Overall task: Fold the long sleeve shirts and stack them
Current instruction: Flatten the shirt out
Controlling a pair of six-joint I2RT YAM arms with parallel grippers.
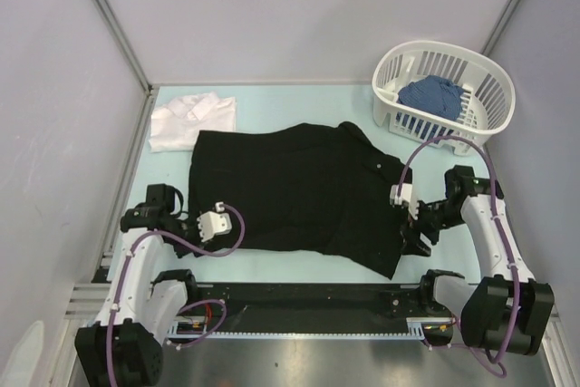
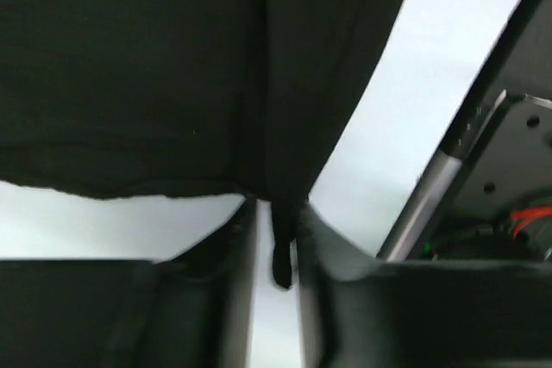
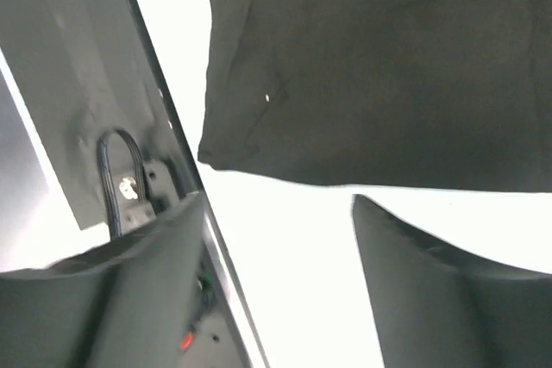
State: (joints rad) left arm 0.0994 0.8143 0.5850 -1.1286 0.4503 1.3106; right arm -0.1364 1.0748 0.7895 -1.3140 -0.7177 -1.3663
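The black long sleeve shirt (image 1: pixel 299 192) lies spread over the middle of the table. The white long sleeve shirt (image 1: pixel 193 121) lies folded at the back left. My left gripper (image 1: pixel 210 228) sits at the black shirt's left lower corner. In the left wrist view its jaws (image 2: pixel 276 213) stand slightly parted, and a thin tip of black cloth (image 2: pixel 283 256) hangs loose between them with table showing beside it. My right gripper (image 1: pixel 410 233) is at the shirt's right side. The right wrist view shows it (image 3: pixel 278 204) wide open with nothing between the fingers and the shirt's edge (image 3: pixel 285 174) just ahead.
A white slatted basket (image 1: pixel 494 88) holding a blue cloth (image 1: pixel 428 94) stands at the back right. The black rail (image 1: pixel 308 296) between the arm bases runs along the near edge. Grey walls close in the table on the left, back and right.
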